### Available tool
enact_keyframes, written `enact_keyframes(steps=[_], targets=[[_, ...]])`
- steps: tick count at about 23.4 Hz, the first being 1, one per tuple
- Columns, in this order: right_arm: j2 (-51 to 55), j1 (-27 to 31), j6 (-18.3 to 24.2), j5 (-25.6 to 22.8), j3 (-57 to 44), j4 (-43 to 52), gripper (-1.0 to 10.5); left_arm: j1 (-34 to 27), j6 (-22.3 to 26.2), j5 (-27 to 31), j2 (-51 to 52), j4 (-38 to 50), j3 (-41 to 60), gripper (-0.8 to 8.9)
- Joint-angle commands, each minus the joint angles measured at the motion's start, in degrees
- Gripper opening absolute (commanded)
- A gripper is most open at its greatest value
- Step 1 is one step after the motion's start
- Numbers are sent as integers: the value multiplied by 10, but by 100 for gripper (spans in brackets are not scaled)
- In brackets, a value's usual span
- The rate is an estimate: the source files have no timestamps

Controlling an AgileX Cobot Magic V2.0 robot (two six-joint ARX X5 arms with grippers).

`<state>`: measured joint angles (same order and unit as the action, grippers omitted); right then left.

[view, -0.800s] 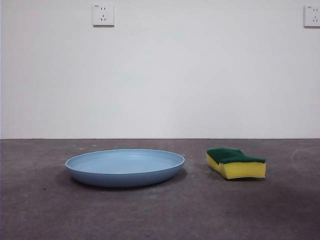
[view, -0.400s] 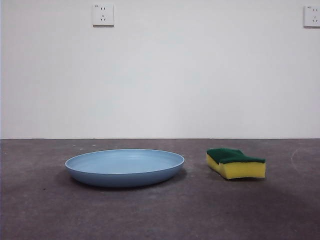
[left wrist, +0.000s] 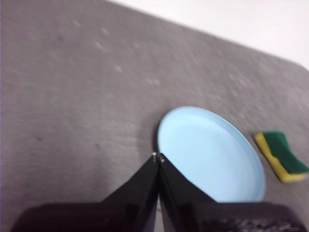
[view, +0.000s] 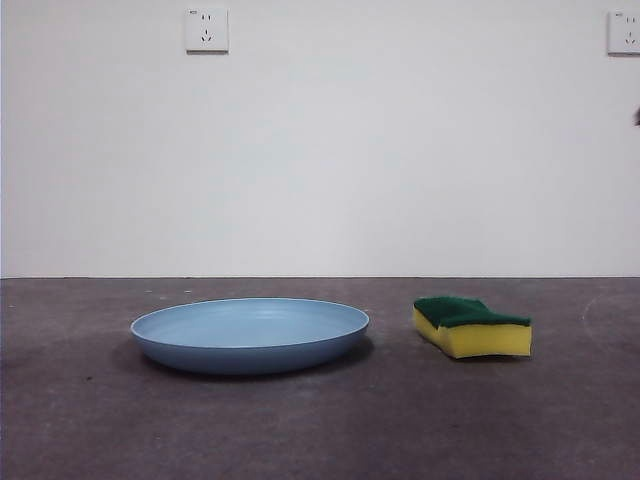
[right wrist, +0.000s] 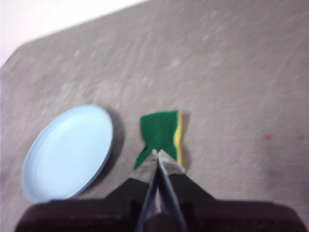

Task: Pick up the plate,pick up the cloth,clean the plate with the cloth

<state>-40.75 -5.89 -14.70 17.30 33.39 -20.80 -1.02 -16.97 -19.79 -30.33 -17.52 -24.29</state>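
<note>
A dark arm tip has just appeared at the front view's right edge; the clenched right pincer [right wrist: 158,153] hangs above the cloth [right wrist: 161,137], the clenched left pincer [left wrist: 158,157] above the plate [left wrist: 212,154].

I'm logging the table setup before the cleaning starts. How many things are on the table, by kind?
Light-blue plate: 1
Yellow-and-green sponge: 1
Total: 2 things on the table, lying apart from each other, neither one held.
</note>
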Motion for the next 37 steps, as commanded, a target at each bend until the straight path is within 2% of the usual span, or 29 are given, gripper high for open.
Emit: enact_keyframes(steps=[1, 5, 6, 9, 11, 15, 18, 21, 28, 36, 37], targets=[[-48, 1, 36, 25, 27, -17, 1, -2, 38, -38, -61, -24, -44, -5], [-109, 1, 53, 39, 58, -38, 17, -1, 70, -79, -132, -53, -97, 2], [-119, 1, 53, 38, 62, -42, 58, 0, 70, -80, -146, -53, -106, 18], [-139, 1, 53, 38, 72, -54, 255, 0, 63, -92, -174, -46, -117, 244], [-141, 1, 50, 38, 73, -55, 347, 0, 53, -92, -184, -43, -117, 321], [-141, 1, 35, 38, 74, -54, 379, 20, 31, -92, -238, -10, -118, 319], [-141, 1, 21, 42, 74, -54, 378, 50, 19, -73, -318, 27, -136, 319], [-141, 1, 21, 82, 74, -54, 378, 82, 38, -41, -417, 27, -192, 318], [-136, 1, 21, 83, 74, -72, 378, 133, 66, 26, -610, 29, -291, 318], [-135, 1, 10, 83, 74, -80, 378, 156, 70, 45, -702, 61, -303, 308], [-135, 1, 11, 83, 74, -80, 378, 158, 71, 45, -707, 61, -303, 266]])
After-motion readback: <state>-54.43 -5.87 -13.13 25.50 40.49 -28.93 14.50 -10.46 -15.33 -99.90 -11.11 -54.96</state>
